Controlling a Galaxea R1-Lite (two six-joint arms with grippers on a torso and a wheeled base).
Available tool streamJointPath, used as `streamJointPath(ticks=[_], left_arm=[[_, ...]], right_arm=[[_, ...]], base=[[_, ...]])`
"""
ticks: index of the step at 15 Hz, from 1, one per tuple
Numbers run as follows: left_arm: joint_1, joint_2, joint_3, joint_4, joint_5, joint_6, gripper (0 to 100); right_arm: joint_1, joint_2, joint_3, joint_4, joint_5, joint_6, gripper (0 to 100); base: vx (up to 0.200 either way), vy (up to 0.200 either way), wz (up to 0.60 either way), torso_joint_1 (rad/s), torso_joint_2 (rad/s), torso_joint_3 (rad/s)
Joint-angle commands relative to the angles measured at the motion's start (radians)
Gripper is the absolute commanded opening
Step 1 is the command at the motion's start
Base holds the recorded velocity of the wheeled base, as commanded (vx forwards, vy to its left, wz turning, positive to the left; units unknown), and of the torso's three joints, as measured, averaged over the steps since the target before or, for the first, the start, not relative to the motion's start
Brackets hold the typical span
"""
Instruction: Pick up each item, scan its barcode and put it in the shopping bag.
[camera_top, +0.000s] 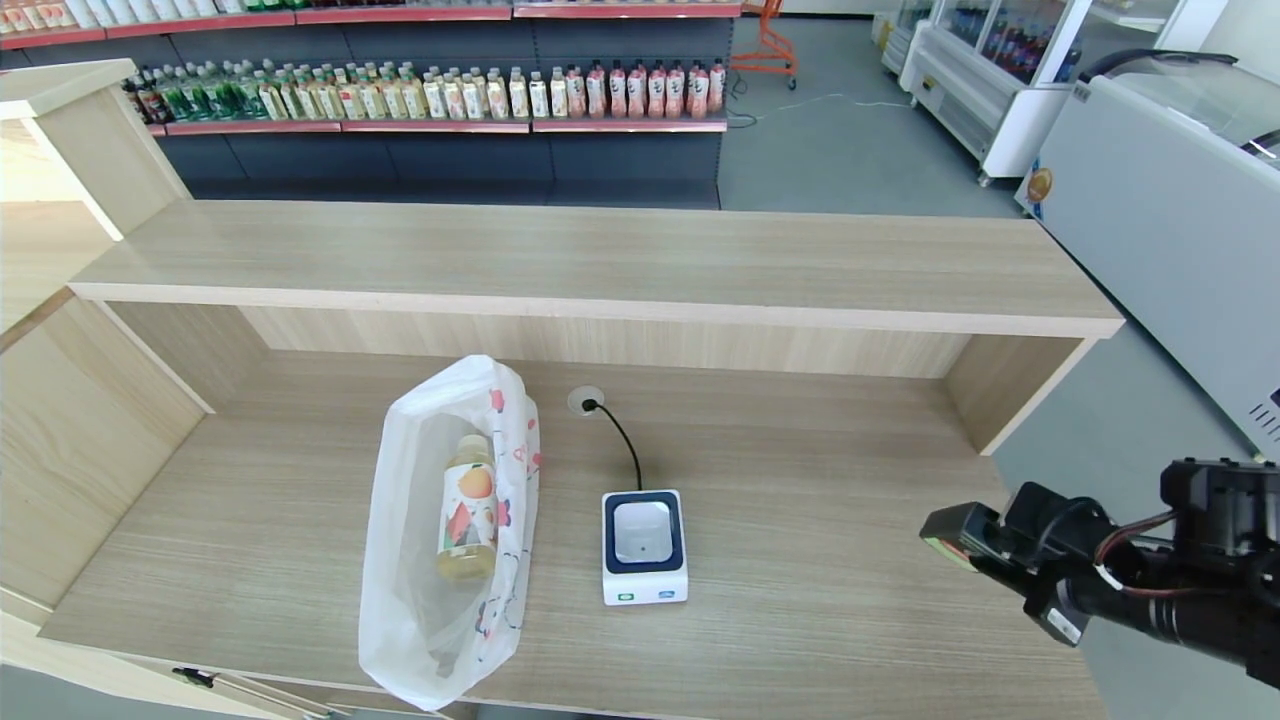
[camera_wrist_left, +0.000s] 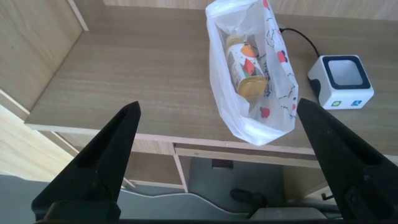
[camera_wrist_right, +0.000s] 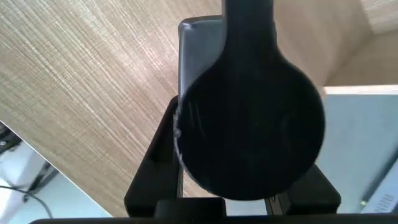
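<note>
Pale wood-grain bench (camera_top: 820, 520), and it's boxed in. A raised wooden ledge (camera_top: 600, 260) runs across the top of the head view, with upright side panels (camera_top: 90, 420) at left and right.

Lower centre-left lies the white translucent plastic shopping bag with red flower print (camera_top: 400, 600) (camera_wrist_left: 273, 118), stretched lengthwise, its lower end right at the bench's near edge. Inside, lying flat, is a clear bottle of yellowish drink with a peach-printed label (camera_top: 470, 505) (camera_wrist_left: 245, 68).

Just right of the bag, not touching, sits the white box scanner with a dark blue window frame (camera_top: 645, 545) (camera_wrist_left: 345, 81), its black cable (camera_top: 625, 440) running upward. There's open board left of the bag, and a wider stretch right of the scanner.

Left gripper (camera_wrist_left: 217, 168) hangs off the near edge, jaws spread wide, holding nothing. Right gripper (camera_top: 965, 540) sits lower right at the bench's right edge. It is closed on a black object.
</note>
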Motion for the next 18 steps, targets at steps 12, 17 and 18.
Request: streamJointPath(ticks=[12,17,18], left_arm=[[0.001,0.0,0.0,0.0,0.0,0.0,100],[0.001,0.0,0.0,0.0,0.0,0.0,100],[0.001,0.0,0.0,0.0,0.0,0.0,100]], right_arm=[[0.157,-0.149,0.014,0.016,0.797,-1.438,0],[0.4,-0.074,-0.006,-0.065,0.794,-1.499,0],[0.446,-0.063,-0.009,-0.091,0.792,-1.493,0]], base=[[0.0,0.0,0.0,0.0,0.0,0.0],[0.0,0.0,0.0,0.0,0.0,0.0],[0.0,0.0,0.0,0.0,0.0,0.0]])
